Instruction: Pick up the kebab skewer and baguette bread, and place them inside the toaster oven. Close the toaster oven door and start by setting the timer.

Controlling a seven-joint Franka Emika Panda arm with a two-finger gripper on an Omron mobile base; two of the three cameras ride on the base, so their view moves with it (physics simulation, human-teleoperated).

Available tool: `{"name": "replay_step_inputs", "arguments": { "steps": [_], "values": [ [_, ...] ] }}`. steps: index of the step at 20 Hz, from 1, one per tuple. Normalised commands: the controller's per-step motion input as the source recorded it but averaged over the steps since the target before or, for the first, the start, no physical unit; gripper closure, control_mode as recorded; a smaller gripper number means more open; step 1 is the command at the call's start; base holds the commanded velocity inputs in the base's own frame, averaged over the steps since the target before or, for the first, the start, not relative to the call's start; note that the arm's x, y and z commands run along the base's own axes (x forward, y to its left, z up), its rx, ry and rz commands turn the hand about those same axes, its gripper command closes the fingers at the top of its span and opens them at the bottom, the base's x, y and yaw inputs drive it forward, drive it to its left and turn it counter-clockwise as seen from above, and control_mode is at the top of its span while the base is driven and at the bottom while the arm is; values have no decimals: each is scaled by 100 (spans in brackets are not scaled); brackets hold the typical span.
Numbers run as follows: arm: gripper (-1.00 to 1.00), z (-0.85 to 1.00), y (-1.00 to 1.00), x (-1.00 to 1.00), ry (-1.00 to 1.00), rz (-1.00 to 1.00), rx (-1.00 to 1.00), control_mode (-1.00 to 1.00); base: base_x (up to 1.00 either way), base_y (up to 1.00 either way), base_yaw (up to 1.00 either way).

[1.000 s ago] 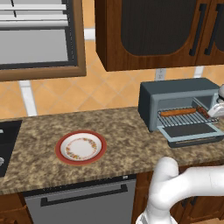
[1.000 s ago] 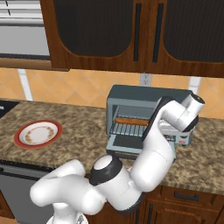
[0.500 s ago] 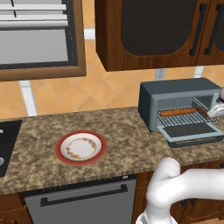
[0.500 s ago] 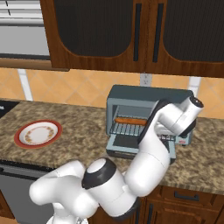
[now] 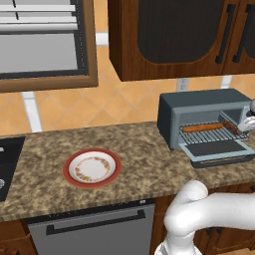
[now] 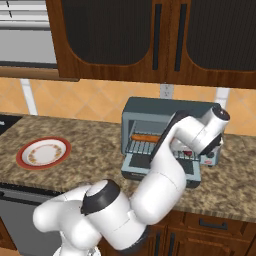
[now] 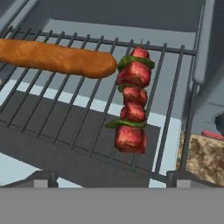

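Now the kebab skewer (image 7: 131, 114) lay on the rack of the toaster oven (image 5: 204, 119), straight ahead of the end effector (image 7: 111, 177), its stick pointing back at the fingers. The baguette bread (image 7: 54, 57) lay crosswise, its end touching the skewer's top. The toaster oven door (image 5: 219, 150) hung open below. A second before the fingers were pinched close; now they stood wide apart, holding nothing.

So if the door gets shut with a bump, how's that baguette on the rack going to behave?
The baguette bread looks round, so it may roll slightly, though the rack wires cross under it and should check that. It looks stiff. Its end touches the kebab skewer, so it could nudge that.
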Motion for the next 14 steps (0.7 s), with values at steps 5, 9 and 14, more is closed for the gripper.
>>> {"name": "replay_step_inputs", "arguments": {
  "steps": [5,9,14],
  "values": [
    [-100,37,0,-53,1,-11,0,-100,0,0,0],
    [-100,17,50,-93,1,-9,0,-100,0,0,0],
    [-100,0,92,-83,0,-14,-1,-100,0,0,0]
  ]
}}
